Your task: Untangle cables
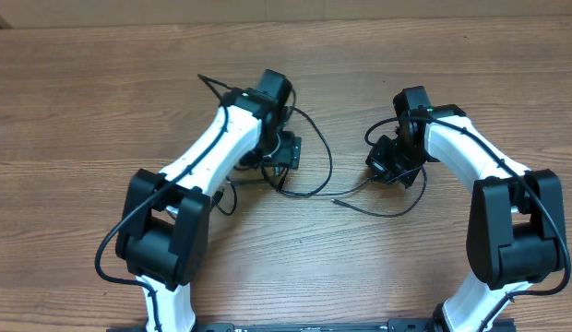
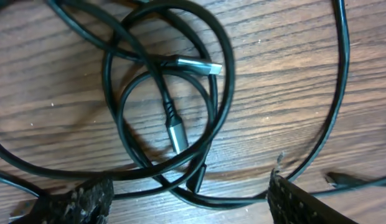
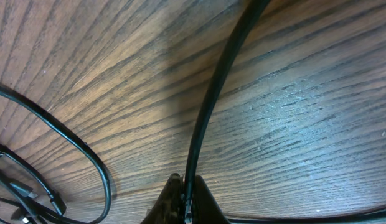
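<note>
Claw at left (image 2: pixel 190 190): you have its fingers spread wide apart, low over the coils.
Cables (image 2: pixel 229 81): looped loosely on the desk (image 3: pixel 292 112) between your arms, two plugs (image 2: pixel 196 65) inside the loops.
Claw at right (image 3: pixel 183 198): pinched together on one strand (image 3: pixel 211 93).

A brown wood-grain table (image 1: pixel 83 111) fills the view, its grain running side to side. Beyond the table's far edge lies a paler tan strip (image 1: pixel 360 7).
</note>
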### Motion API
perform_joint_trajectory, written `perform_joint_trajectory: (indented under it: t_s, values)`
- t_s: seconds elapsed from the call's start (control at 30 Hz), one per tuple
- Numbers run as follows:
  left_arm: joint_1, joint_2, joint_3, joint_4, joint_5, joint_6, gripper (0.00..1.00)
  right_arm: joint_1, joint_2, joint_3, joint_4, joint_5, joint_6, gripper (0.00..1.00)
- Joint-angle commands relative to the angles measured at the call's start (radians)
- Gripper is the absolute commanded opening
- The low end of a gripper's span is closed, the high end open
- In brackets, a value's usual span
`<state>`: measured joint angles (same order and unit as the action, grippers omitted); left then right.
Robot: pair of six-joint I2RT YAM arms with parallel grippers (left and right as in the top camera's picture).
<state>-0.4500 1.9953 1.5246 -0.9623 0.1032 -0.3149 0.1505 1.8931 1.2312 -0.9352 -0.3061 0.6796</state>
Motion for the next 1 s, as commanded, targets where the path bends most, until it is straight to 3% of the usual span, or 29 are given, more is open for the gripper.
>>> perform_joint_trajectory:
  t_s: [0.0,0.37,0.4,0.5,0.53,0.8,0.97]
  values:
    - [-0.035,-0.021,-0.013,0.006,-0.096,0.000,0.79,0.000,-0.024,-0.001,0.002,0.017,-0.008,0.04]
    - [-0.059,0.042,-0.085,0.082,-0.211,-0.086,0.74,0.000,-0.024,-0.001,0.003,0.017,-0.008,0.04]
    - [-0.060,0.047,-0.094,0.096,-0.213,-0.085,0.65,0.000,-0.024,-0.001,0.004,0.017,-0.007,0.04]
    - [-0.059,0.049,-0.102,0.108,-0.215,-0.085,0.11,0.000,-0.024,-0.001,0.008,0.017,-0.007,0.04]
    - [-0.059,0.048,-0.097,0.106,-0.215,-0.079,0.04,0.000,-0.024,-0.001,0.008,0.017,-0.007,0.04]
    - [-0.030,0.041,0.111,-0.065,-0.244,-0.023,0.04,0.000,-0.024,-0.001,0.009,0.017,-0.008,0.04]
    - [0.013,0.037,0.282,-0.196,-0.179,-0.024,0.04,0.000,-0.024,-0.001,0.010,0.017,-0.008,0.04]
